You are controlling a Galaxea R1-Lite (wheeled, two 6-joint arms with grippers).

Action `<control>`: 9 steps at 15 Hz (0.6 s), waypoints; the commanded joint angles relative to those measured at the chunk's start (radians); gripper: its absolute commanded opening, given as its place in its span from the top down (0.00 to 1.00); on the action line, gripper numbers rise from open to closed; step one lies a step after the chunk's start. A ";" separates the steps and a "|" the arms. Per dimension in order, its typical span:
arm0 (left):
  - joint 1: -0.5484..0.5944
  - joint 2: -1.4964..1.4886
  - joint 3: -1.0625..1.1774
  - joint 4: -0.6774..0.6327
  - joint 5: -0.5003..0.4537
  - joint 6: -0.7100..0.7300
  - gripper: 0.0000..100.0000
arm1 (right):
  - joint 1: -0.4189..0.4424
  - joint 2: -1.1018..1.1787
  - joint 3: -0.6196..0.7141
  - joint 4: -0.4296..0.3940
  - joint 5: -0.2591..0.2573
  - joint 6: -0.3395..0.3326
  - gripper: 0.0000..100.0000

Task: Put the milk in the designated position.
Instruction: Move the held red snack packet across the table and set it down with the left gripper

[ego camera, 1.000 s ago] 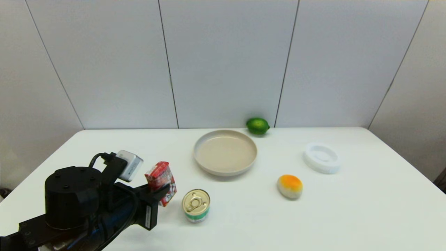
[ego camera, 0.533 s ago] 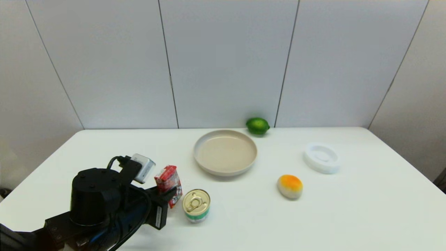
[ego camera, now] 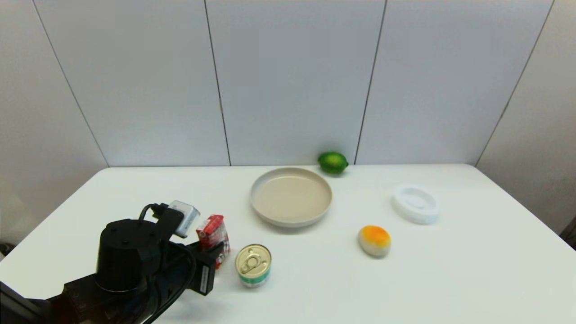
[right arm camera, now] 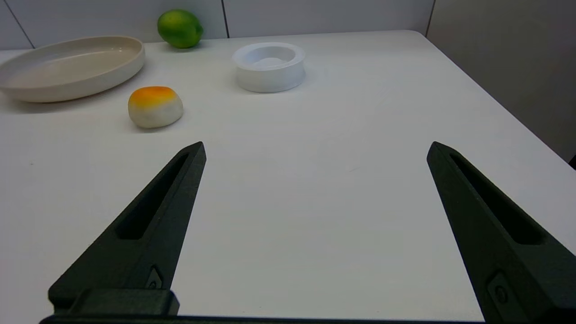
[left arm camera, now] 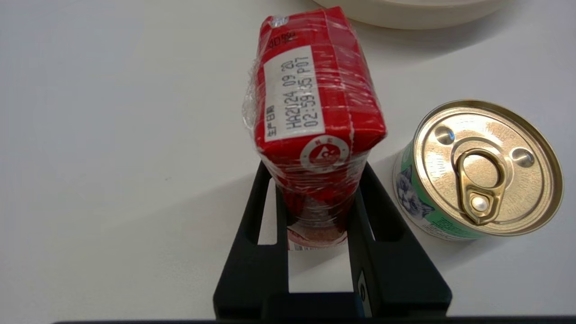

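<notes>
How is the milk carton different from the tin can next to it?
The milk carton is red and box-shaped; the tin can is round, gold-lidded with a green band. The carton is clamped in the left end effector; the can stands free. The carton is taller than the can, and they sit side by side on the table.

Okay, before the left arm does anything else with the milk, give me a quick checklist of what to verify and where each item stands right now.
1. Grip: left hand closed on the lower part of the milk, one finger on each side. Ok.
2. Milk posture: roughly upright in the head view. Ok.
3. Milk resting on the table: its base is hidden by the fingers. Cannot tell.
4. Gap to the can: close beside the milk, not touching. Ok, but tight.
5. Plate: empty, beyond the milk. Ok.
6. Right hand: open, over bare table, away from the milk. Ok.
</notes>
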 commanded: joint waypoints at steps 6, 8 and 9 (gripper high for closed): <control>0.000 -0.012 -0.005 -0.014 0.001 0.000 0.00 | 0.000 0.002 0.000 0.000 0.000 0.001 0.00; 0.000 -0.022 -0.003 -0.012 0.001 0.000 0.00 | 0.000 0.002 0.000 0.000 0.000 0.001 0.00; 0.000 -0.030 -0.003 -0.011 0.001 0.000 0.00 | 0.000 0.000 0.000 0.000 0.000 0.001 0.00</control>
